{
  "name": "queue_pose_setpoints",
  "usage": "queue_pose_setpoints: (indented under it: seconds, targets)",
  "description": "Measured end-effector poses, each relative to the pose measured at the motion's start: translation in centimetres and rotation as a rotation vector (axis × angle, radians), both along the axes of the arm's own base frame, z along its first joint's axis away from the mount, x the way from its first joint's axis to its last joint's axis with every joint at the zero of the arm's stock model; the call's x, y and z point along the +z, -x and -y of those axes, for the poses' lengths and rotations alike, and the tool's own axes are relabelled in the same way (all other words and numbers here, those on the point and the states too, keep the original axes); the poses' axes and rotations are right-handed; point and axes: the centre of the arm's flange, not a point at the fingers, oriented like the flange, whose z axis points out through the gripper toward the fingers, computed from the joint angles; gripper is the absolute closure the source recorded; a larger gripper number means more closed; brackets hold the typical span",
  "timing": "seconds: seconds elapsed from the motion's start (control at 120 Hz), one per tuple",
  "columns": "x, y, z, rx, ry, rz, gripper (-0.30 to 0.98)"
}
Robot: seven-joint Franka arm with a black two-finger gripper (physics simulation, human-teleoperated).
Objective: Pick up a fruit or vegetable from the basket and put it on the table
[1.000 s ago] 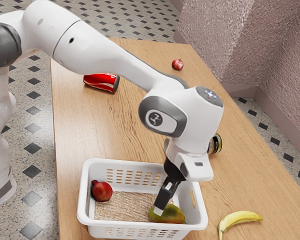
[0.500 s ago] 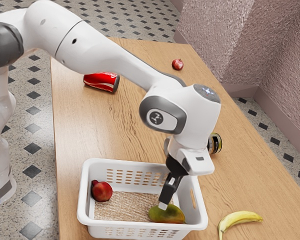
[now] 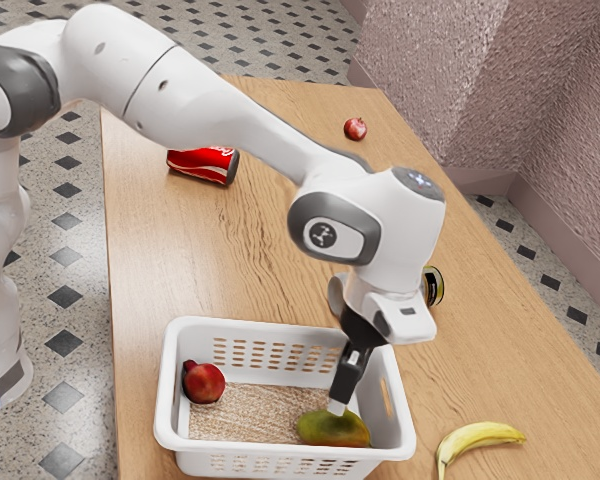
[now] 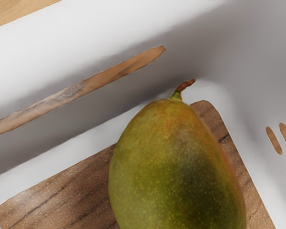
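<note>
Find the mango (image 3: 332, 431) lying on its side in the white plastic basket (image 3: 167, 400), toward the end at the exterior view's right, with its stem (image 4: 185, 86) pointing to a corner. Find the gripper (image 3: 336, 408) pointing down over it, at or just above the skin; hard to say whether in contact. Impossible to tell from this angle whether to call the gripper wide or narrow.

Expect a fair weight, firm flesh with slight give, and smooth, waxy skin liable to slip. Take hold across the narrower girth at the full middle, with 1 side of the grip on each flank, never by the tapering end or the stem, likely too thin and brittle to bear the load. Reach down past the widest line first; by pinching only the rounded crown, risk squeezing it out downward. Mind the nearby wall on the way in. Close firmly but without crushing, to avoid a bruise. Then lift straight up past the rim, leave the red fruit (image 3: 204, 383) alone, and lower gently onto the table (image 3: 150, 260), steadying against a roll before letting go.
</note>
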Motion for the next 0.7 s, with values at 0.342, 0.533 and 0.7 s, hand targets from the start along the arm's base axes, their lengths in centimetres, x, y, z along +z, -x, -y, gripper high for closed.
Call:
queue_pose_setpoints:
  seconds: [0.342,0.533,0.7]
  targets:
    - [-0.4,0.3,1.2,-0.022,0.023,0.007,0.0]
    - [-0.3,0.9,2.0,-0.037,0.027,0.014,0.0]
    - [-1.1,1.5,2.3,-0.045,0.019,0.003,0.0]
